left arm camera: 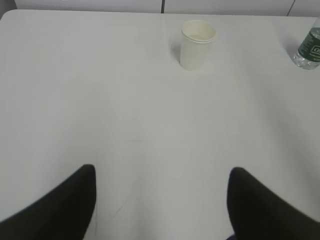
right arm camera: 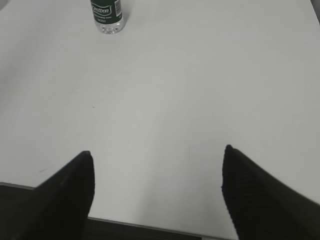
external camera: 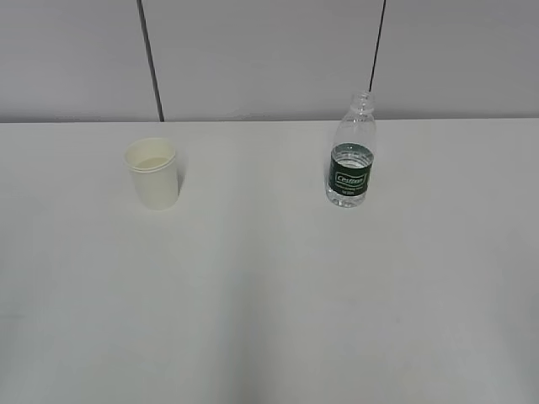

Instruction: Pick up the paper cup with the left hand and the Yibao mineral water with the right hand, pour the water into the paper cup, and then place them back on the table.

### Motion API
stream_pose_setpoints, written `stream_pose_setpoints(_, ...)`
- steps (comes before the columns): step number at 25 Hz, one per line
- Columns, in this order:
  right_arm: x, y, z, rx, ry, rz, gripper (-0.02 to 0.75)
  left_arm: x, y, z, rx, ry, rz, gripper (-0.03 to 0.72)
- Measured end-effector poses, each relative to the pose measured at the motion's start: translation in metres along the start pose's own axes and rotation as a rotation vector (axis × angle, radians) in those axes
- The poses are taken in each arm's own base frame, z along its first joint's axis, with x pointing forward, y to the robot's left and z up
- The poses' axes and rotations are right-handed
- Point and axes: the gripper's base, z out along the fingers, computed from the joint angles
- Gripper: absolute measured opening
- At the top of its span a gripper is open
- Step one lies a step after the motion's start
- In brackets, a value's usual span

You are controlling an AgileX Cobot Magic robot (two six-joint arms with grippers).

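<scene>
The white paper cup (external camera: 153,172) stands upright on the white table (external camera: 269,295) at the left; the left wrist view shows it far ahead (left arm camera: 197,44). The capless Yibao mineral water bottle (external camera: 351,158) with its dark green label stands upright at the right, partly filled; it shows in the right wrist view (right arm camera: 106,15) and at the left wrist view's right edge (left arm camera: 309,50). My left gripper (left arm camera: 162,172) is open and empty, well short of the cup. My right gripper (right arm camera: 157,152) is open and empty near the table's front edge, far from the bottle. Neither arm shows in the exterior view.
A grey wall with two dark vertical seams (external camera: 150,59) runs behind the table's far edge. The table's front edge (right arm camera: 150,225) lies just under my right gripper. Bare tabletop lies between the cup and the bottle.
</scene>
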Motion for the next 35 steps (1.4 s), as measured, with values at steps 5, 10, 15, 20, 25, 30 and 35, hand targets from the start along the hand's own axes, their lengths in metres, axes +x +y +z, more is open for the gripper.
stream_pose_setpoints(5, -0.0001, 0.0, 0.0, 0.0, -0.001, 0.0, 0.585, 0.0002, -0.0014, 0.0, 0.012, 0.002, -0.009, 0.496)
stream_pose_setpoints(10, -0.0001, 0.0006, 0.0, -0.004, -0.001, 0.004, 0.585, 0.0002, -0.0019, 0.0, 0.018, 0.002, -0.012, 0.496)
stream_pose_setpoints(15, -0.0002, 0.0007, 0.0, -0.004, -0.002, 0.005, 0.585, 0.0002, -0.002, 0.0, 0.018, 0.002, -0.012, 0.496)
stream_pose_setpoints(20, -0.0002, 0.0008, 0.0, -0.005, -0.002, 0.006, 0.585, 0.0002, -0.002, 0.0, 0.018, 0.002, -0.012, 0.496)
stream_pose_setpoints(25, -0.0003, 0.0008, 0.0, -0.004, -0.003, 0.004, 0.585, 0.0002, -0.0019, 0.0, 0.018, 0.002, -0.012, 0.496)
stream_pose_setpoints(30, -0.0003, 0.0008, 0.0, -0.004, -0.003, 0.004, 0.585, 0.0002, -0.0019, 0.0, 0.018, 0.002, -0.012, 0.496)
stream_pose_setpoints(35, -0.0003, 0.0009, 0.0, -0.006, -0.003, 0.004, 0.585, 0.0002, -0.0019, 0.0, 0.018, 0.002, -0.012, 0.496)
